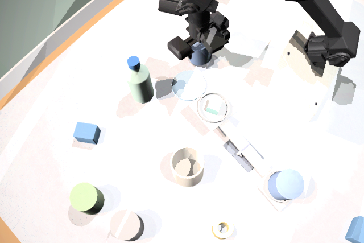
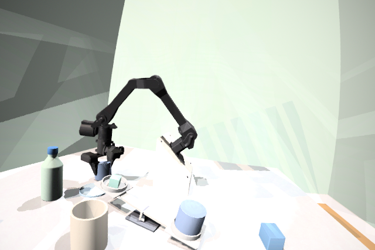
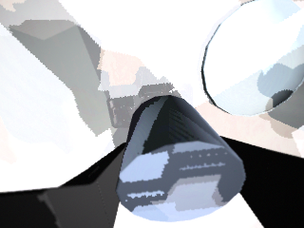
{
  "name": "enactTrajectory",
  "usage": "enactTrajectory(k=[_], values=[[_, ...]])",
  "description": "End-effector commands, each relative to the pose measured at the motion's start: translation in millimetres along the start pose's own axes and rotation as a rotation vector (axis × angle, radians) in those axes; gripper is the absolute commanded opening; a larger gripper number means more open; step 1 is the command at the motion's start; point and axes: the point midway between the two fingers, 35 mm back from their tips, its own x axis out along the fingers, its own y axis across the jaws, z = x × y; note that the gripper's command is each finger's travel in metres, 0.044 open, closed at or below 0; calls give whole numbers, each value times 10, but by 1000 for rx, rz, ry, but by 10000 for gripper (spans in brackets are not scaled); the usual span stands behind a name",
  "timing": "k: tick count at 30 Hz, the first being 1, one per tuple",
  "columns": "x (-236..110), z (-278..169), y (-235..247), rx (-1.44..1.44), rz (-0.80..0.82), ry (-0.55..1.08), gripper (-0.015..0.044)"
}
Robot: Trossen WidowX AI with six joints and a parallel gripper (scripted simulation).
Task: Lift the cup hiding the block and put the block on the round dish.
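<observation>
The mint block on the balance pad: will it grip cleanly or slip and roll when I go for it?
The mint block shows flat faces, so it probably won't roll. The raised ring around it may crowd the fingers. The gripper holds the lifted cup.

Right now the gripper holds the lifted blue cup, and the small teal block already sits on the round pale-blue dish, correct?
Not quite. The gripper does hold the blue cup, but the top view shows the teal block on the balance's ringed pad, beside the round pale-blue dish.
</observation>
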Motion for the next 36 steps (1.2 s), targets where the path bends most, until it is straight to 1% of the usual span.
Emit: enactTrajectory(k=[1, 7, 9, 12, 14, 19, 23, 26, 36], values=[[-3, -1, -1, -1, 0, 0, 236], [-3, -1, -1, -1, 0, 0, 394], [-73, -4, -5, 0, -1, 0, 440], [-385, -5, -4, 3, -2, -2, 440], [-527, 0, 4, 4, -3, -2, 440], [-545, 1, 5, 4, -3, -3, 440], [-630, -2, -121, 18, 13, 59, 335], [-667, 42, -179, 103, 10, 66, 260], [-768, 231, -349, 438, -8, 64, 260]])
